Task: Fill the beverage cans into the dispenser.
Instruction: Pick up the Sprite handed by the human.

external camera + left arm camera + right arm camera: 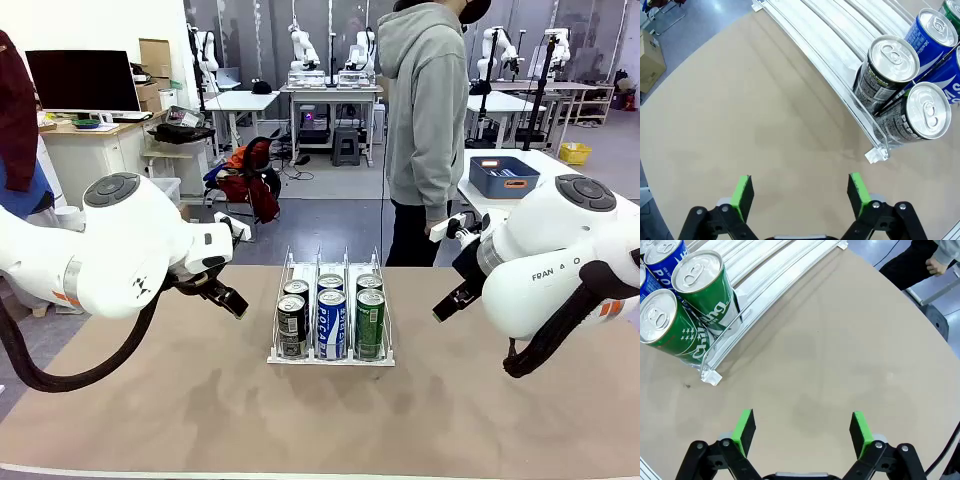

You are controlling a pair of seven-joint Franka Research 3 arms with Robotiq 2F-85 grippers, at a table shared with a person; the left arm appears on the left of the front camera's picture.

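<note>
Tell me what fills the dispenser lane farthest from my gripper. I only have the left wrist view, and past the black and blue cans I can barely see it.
Observer: That lane of the dispenser holds two green cans, one behind the other.
Operator: Where is the other arm?
Observer: The right gripper hovers open over bare table beside the green lane, holding nothing.
Operator: Is anyone close?
Observer: A person stands past the table's far edge, touching nothing on it.
</note>
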